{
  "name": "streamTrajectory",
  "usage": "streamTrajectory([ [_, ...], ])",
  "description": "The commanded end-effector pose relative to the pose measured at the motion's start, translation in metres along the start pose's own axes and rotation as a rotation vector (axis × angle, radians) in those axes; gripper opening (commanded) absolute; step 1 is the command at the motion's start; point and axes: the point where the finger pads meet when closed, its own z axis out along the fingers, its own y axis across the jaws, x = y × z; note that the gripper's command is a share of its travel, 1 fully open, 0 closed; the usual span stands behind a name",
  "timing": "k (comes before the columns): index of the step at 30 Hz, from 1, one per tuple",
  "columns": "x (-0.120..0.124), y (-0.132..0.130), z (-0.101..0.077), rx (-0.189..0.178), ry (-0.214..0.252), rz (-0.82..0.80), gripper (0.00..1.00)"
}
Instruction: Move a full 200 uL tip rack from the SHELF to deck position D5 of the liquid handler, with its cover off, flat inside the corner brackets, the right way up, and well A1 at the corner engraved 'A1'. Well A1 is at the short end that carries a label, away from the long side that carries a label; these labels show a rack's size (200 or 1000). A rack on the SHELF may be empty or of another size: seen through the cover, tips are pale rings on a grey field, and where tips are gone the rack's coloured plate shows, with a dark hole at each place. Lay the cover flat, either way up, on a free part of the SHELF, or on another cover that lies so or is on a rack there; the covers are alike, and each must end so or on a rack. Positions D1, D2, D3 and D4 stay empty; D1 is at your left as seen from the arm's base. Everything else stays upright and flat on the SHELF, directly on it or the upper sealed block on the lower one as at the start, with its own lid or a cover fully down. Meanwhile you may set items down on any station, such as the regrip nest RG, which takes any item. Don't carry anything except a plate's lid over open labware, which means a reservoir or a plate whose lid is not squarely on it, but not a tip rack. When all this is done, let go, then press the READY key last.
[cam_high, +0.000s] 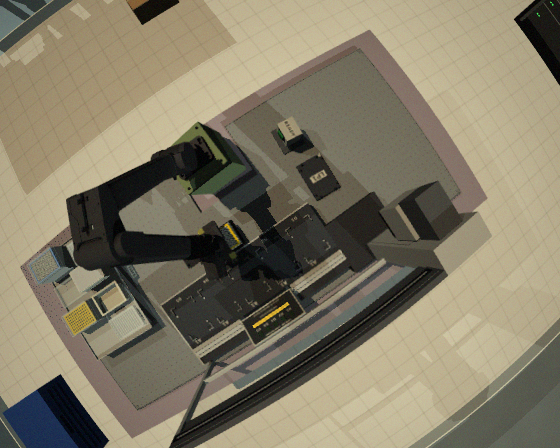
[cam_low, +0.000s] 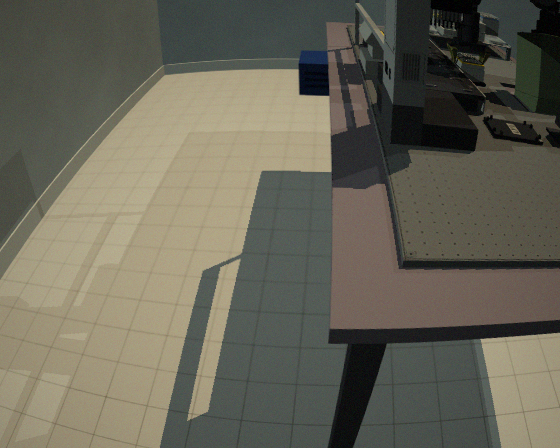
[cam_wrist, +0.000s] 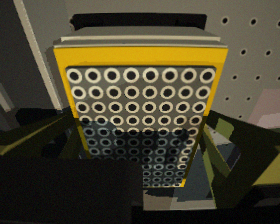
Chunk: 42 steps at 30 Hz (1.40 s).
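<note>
Tip rack (cam_high: 231, 235) first: from the top view I see its yellow frame just beyond the wrist, near the arm-side edge of the liquid handler deck (cam_high: 220, 310), and I cannot tell from here whether it sits inside any set of corner brackets or which position that would be. On the shelf (cam_high: 107, 345) at the left a blue rack (cam_high: 42, 264), another yellow rack (cam_high: 80, 318) and a pale covered item (cam_high: 127, 322) stay put. The READY key (cam_high: 291, 128) is well apart from the arm, so I judge that press is left, along with confirming placement at D5 and orientation. The arm folds from its green base (cam_high: 215, 160) out to the elbow at the left and back across toward the deck, forearm roughly level.

Exterior view gives me little (the bench edge and floor fill most of it); I can only make out dark equipment and some pale items far back.

Wrist view is the useful one: I look down on the rack (cam_wrist: 140, 115), cover off, every visible well showing a pale ring on grey, so it reads as full. The gripper's fingers stand spread wide on either side, holding the rack; I judge it has not been let go. No label or engraved corner is legible to me.
</note>
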Motion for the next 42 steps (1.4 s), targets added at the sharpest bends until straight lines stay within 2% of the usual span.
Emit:
streamTrajectory([
  [1,-0.003,0.006,-0.002,-0.016,-0.006,0.002,1.0],
  [5,0.0,0.007,-0.013,-0.02,-0.004,0.0,1.0],
  [27,0.001,0.005,-0.042,-0.016,-0.005,0.0,1.0],
  [42,-0.001,0.01,-0.069,-0.025,-0.009,0.002,1.0],
])
